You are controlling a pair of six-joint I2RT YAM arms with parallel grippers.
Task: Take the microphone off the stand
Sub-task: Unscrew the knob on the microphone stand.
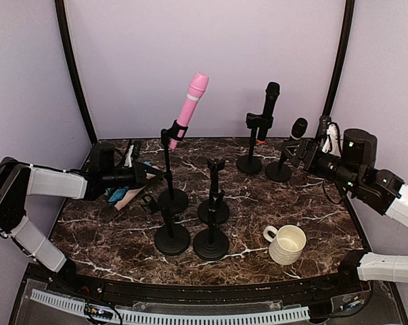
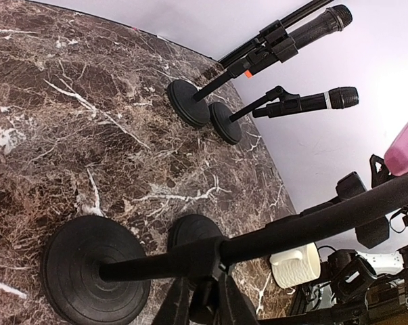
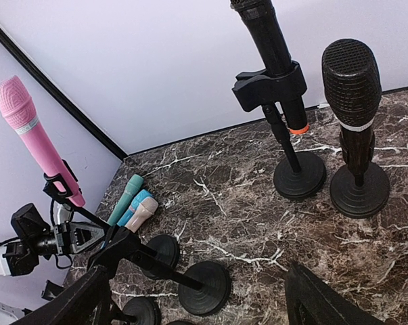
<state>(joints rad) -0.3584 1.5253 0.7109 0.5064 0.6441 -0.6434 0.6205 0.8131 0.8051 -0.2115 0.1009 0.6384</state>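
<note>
Danger is tipping: left gripper [image 2: 205, 288] is clamped low on the pole [image 2: 312, 227] of the stand [image 1: 172, 200], while pink mic [image 1: 189, 108] sits in the clip [image 1: 175, 132] at the stand top. Well right of the stand the right gripper [image 1: 300, 154] hangs, jaws wide and empty; crooked pull may topple it

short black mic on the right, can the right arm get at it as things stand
Probably yes: the right gripper is open and right beside the short black mic, nothing between them, though the taller black mic stands close by.
</note>
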